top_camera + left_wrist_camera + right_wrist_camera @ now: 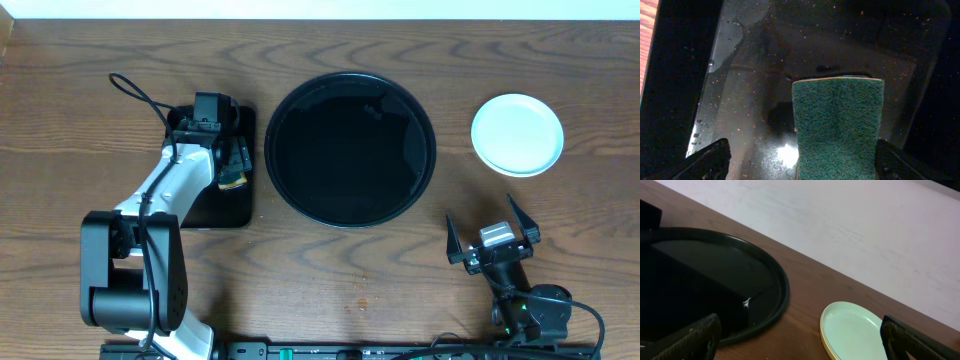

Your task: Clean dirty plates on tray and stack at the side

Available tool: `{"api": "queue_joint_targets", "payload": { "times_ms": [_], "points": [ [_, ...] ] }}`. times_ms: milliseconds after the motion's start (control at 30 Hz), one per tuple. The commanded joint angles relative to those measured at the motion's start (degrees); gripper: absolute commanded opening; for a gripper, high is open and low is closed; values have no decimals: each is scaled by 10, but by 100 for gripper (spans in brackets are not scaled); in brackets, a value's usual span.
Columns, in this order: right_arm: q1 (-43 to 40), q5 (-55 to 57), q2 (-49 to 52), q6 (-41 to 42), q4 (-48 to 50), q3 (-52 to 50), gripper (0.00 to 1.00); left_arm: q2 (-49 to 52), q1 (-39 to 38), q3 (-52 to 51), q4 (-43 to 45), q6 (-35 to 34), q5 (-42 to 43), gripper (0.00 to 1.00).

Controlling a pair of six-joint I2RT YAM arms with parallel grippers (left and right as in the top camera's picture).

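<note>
Looks all but done: nothing left on the tray (pixel 350 150) at table centre, with the plates (pixel 517 133) piled at its three o'clock, mint over yellow, any third hidden. Found with jaws released on both sides: left gripper (pixel 207 118) at nine o'clock over the sponge (pixel 837 125) in the rectangular tray (pixel 225 205), right gripper (pixel 487 215) empty at five o'clock. Counted: one round tray, one pile showing two plates, one sponge.

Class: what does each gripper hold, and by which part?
Nothing. The left gripper stands open astride the green sponge; the right gripper is open and empty.
</note>
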Motion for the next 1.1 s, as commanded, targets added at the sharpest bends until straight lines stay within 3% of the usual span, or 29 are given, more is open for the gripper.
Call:
{"api": "queue_joint_targets", "payload": {
  "times_ms": [0, 333, 467, 1067],
  "points": [
    [-4, 4, -1, 10, -4, 0, 99, -12, 2, -2, 0, 5, -10, 90],
    [-4, 4, -1, 10, -4, 0, 99, -14, 0, -2, 0, 5, -10, 90],
    [-4, 4, -1, 10, -4, 0, 99, -63, -5, -4, -7, 5, -10, 90],
    [-4, 4, -1, 10, -4, 0, 99, -630, -12, -42, -42, 13, -49, 90]
  ]
}}
